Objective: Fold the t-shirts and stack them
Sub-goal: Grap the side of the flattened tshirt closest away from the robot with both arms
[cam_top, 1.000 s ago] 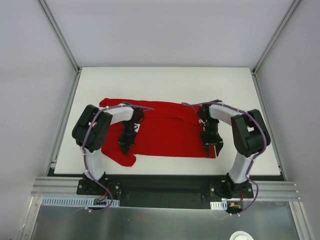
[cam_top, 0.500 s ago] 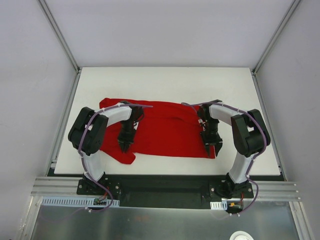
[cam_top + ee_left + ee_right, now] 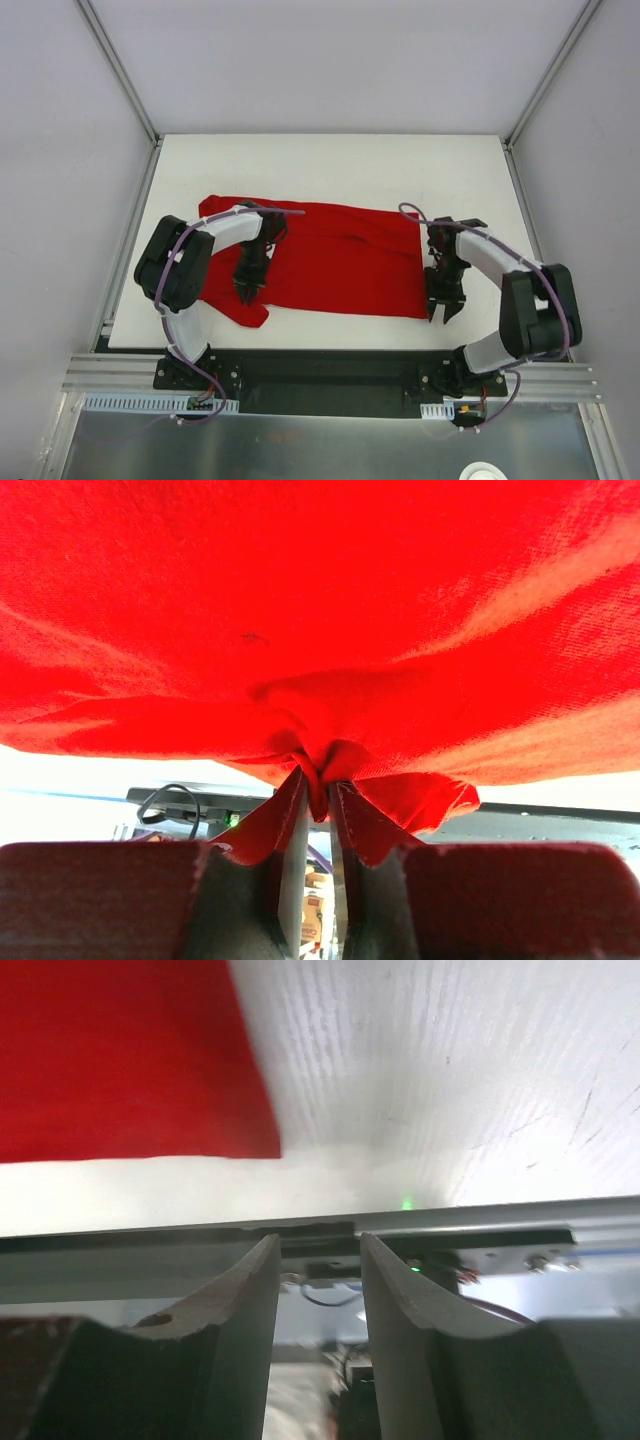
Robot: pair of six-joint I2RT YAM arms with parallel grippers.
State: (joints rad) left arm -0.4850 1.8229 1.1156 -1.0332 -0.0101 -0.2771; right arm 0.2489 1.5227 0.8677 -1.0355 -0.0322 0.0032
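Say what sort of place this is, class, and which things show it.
Probably a robotics lab test cell, not a home: a white table boxed in by plain grey panels, two robot arms mounted at an aluminium rail, and one red t-shirt.

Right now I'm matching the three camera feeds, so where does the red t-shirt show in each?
Top external: the t-shirt lies spread mid-table, between the arms.
Left wrist: it fills the upper picture, with a fold pinched in the left gripper.
Right wrist: it shows in the upper left only, apart from the open right gripper.
Shared landmark: the near edge of the white table, below the cloth in all three views.
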